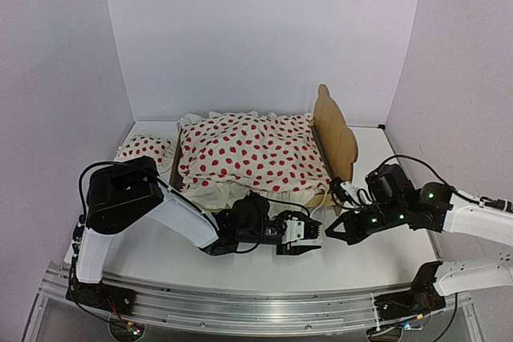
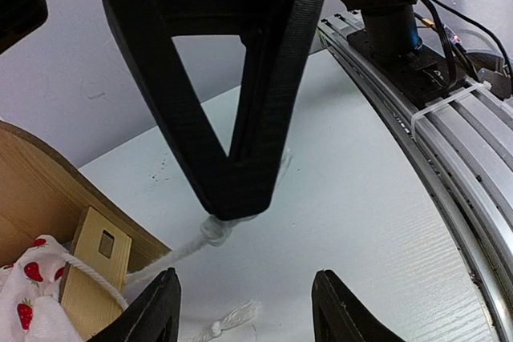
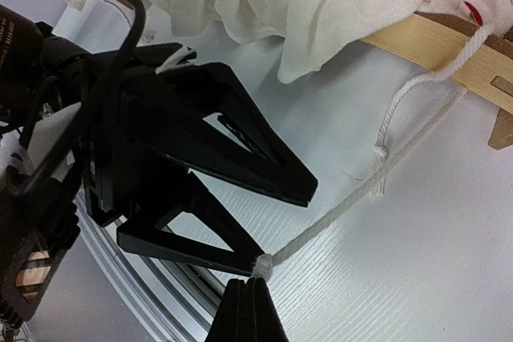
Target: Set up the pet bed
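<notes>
The pet bed (image 1: 335, 130) sits mid-frame in the top view, with bare table (image 1: 264, 274) below it. The left gripper (image 1: 314, 236) gapes wide, holding nothing. The right gripper (image 3: 255, 284) pinches a white cord (image 3: 345, 206) at its knot. A blanket (image 1: 248, 154) hides most of the bed.

At the centre of the top view the pet bed (image 1: 335, 130), heaped with the blanket (image 1: 248, 154), fills the table (image 1: 240, 270) almost to the back wall, and the pillow (image 1: 144, 148) closes the gap at its left. Below it, the left gripper (image 1: 314, 235), fingers spread, and the right gripper (image 1: 330, 235) meet tip to tip, and a taut white cord (image 3: 337, 214) from the bed's corner to the right gripper's pinched tips bars that gap. Bare surface lies lower right above the rail (image 1: 240, 307) and right of the headboard.
</notes>
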`<act>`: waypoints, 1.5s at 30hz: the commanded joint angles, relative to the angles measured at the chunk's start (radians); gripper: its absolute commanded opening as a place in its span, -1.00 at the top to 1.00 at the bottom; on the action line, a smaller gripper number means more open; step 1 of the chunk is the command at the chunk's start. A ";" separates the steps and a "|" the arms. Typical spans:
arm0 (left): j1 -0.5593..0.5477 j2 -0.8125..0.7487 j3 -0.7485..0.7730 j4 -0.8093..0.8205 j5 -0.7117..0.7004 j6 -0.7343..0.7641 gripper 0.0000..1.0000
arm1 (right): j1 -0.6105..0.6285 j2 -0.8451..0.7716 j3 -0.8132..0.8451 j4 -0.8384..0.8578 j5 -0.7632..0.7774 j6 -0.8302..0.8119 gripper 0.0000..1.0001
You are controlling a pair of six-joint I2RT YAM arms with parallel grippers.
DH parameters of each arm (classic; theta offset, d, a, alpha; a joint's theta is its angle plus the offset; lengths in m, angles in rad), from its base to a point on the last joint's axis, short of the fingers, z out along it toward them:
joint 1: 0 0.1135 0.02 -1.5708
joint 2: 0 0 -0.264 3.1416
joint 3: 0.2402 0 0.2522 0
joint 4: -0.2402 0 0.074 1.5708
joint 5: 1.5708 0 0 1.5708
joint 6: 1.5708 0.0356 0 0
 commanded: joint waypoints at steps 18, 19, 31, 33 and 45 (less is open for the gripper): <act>-0.004 0.030 0.082 0.145 -0.061 -0.077 1.00 | 0.005 0.057 0.081 0.026 -0.038 -0.004 1.00; -0.004 0.030 0.081 0.143 -0.072 -0.081 1.00 | 0.005 0.058 0.081 0.023 -0.009 0.002 1.00; 0.021 -0.031 -0.011 0.036 -0.224 -0.197 1.00 | 0.005 0.032 -0.148 0.138 0.397 0.042 0.14; 0.024 -0.029 -0.017 0.032 -0.224 -0.192 1.00 | 0.005 0.077 -0.183 0.247 0.392 0.017 0.08; 0.057 -0.009 -0.034 -0.001 -0.211 -0.210 1.00 | 0.016 0.377 -0.249 0.699 0.341 -0.052 -0.07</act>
